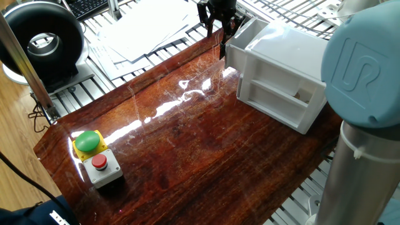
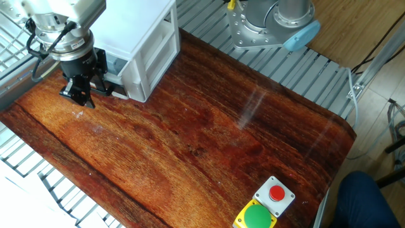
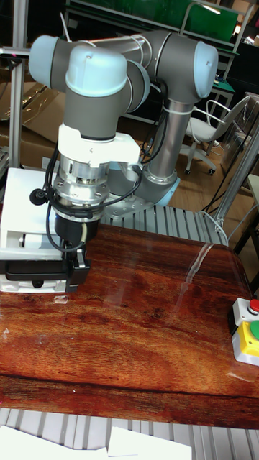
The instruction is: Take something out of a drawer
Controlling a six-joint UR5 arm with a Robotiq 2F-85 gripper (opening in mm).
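Note:
At the table's far end stands the white cabinet (image 1: 284,62) (image 2: 142,31) (image 3: 18,201). Its upper drawer (image 1: 242,37) (image 2: 118,76) (image 3: 29,248) sticks out a short way from the cabinet front. My black gripper (image 1: 222,34) (image 2: 81,95) (image 3: 37,273) is at the drawer's front edge, about half open. The arm and the drawer wall cover the inside of the drawer, so the something is hidden.
A grey button box (image 1: 97,159) (image 2: 262,206) (image 3: 248,332) with a green and a red button sits at the opposite table corner. White papers (image 1: 147,31) lie on the metal rails beyond the table edge. The arm's base (image 2: 272,25) stands beside the cabinet.

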